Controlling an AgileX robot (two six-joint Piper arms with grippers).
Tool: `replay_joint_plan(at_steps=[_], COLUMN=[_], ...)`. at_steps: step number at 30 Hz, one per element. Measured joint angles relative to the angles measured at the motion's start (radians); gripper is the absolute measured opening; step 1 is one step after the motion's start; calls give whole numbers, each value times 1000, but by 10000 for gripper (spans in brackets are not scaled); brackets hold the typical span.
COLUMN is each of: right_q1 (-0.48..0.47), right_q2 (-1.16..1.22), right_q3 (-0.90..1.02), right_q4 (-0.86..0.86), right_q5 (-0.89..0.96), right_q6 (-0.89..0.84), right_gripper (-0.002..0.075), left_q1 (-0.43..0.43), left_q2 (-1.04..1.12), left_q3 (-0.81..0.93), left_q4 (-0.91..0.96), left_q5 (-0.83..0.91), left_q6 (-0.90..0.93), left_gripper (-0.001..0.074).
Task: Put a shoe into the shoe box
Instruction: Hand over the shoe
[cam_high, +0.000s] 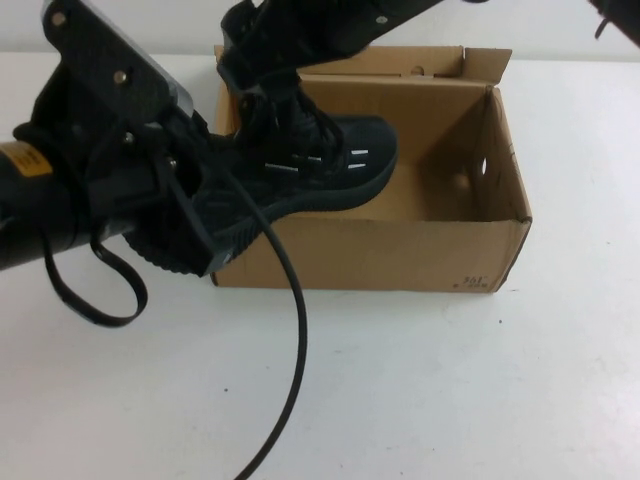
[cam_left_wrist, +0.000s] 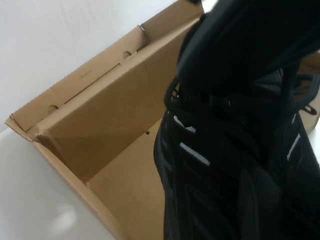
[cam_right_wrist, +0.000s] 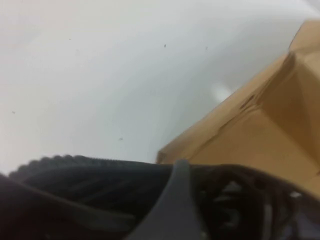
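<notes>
The black shoe (cam_high: 340, 160) hangs tilted over the left end of the open brown shoe box (cam_high: 400, 255), toe pointing into the box and heel out over the left front corner. My left gripper (cam_high: 195, 215) comes in from the left and is shut on the shoe's heel. My right gripper (cam_high: 262, 95) reaches down from the back and is opening at the shoe's collar by the laces. In the left wrist view the shoe (cam_left_wrist: 225, 165) fills the right side above the box's inner floor (cam_left_wrist: 125, 170). In the right wrist view a finger (cam_right_wrist: 175, 200) presses on the shoe (cam_right_wrist: 75, 175) beside the box (cam_right_wrist: 260, 135).
The box stands on a white table (cam_high: 450, 390). A black cable (cam_high: 295, 330) hangs from my left arm across the table in front of the box. The box's back flap (cam_high: 400, 62) stands upright. The right half of the box's floor (cam_high: 440, 190) is bare.
</notes>
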Motion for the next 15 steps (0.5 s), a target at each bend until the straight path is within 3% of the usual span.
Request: replay_joint_plan(at_steps=[4,11,15], right_q1=[0,0,0], right_q2=[-37,-123,-146], right_q3=[0,-7,-6], right_q4=[-77,-174,-181], right_q5=[-10,100,168], right_q6=[-120,-252,-335], right_gripper=[582,536,526], left_q1=[0,0,49], left_q2=[-19,-61,-62], left_q3=[0,-10,-21], left_q4=[-6,-22,-28], left_q5=[5,65,152], left_q6=[0,20,45], left_gripper=[57,57,55])
